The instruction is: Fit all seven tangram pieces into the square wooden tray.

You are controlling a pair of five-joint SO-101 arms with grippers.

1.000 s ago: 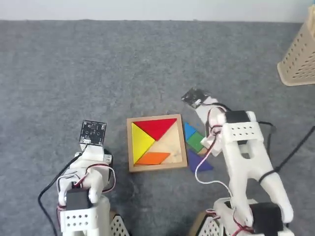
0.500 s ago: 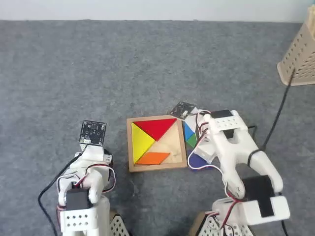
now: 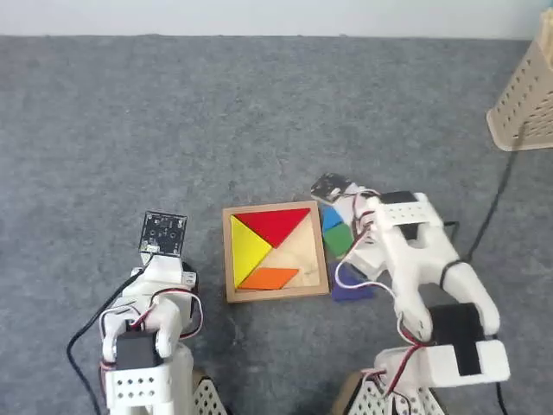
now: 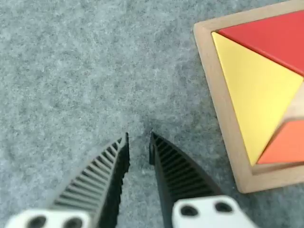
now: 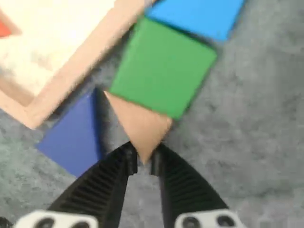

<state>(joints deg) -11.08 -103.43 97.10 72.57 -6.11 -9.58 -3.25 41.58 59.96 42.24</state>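
Sitting on the grey carpet point(image 3: 173, 112), the wooden tray point(image 3: 276, 294) holds the red triangle point(image 3: 276, 225), yellow triangle point(image 3: 249, 246) and orange piece point(image 3: 270, 277), with the green square point(image 5: 164, 78) just beside it. The right gripper point(image 5: 144, 161) has its jaws pinched on the tan triangle point(image 5: 140, 126) corner, while the left gripper point(image 4: 138, 140) jaws sit barely apart over carpet

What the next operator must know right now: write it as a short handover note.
Left end effector: barely open, empty, over the carpet beside the tray.
Right end effector: closed on a corner of the tan triangle, outside the tray next to the green square.
Done: red triangle, yellow triangle and orange piece sit in the tray.
Left: tan triangle, green square, light blue piece and dark blue piece, clustered by the tray's edge, go into its bare part.
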